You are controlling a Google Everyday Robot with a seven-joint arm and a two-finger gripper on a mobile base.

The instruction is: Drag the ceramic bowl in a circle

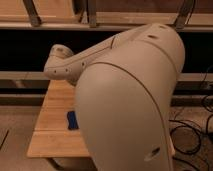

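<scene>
None of the tool shows here: it lies somewhere behind the robot's own arm [127,105], so I cannot tell whether it is open, closed or gripping anything. The arm's cream shell fills the middle and right of the view from the top down to the lower edge. From that bulky rounded housing a narrower link [82,60] slopes down and to the left. It ends in a rounded cap [58,52], and small dark holes dot its side. The ceramic bowl cannot be seen either, and whether it sits behind the arm cannot be told. Left of the arm, part of a pale wooden worktop [52,122] shows, its planks running across the view and its near edge at the lower left. On it lies a small dark blue thing [72,120], touching the wood, its right side cut off by the arm's shell; what it is cannot be made out. Past the worktop's far end a pale horizontal rail [22,76] crosses a dark gap. Higher up runs a wooden shelf [60,20] with slanted metal brackets [32,12]. Beige floor [15,127] lies left of the worktop, and at the right edge dark cables [192,132] loop across the floor.
</scene>
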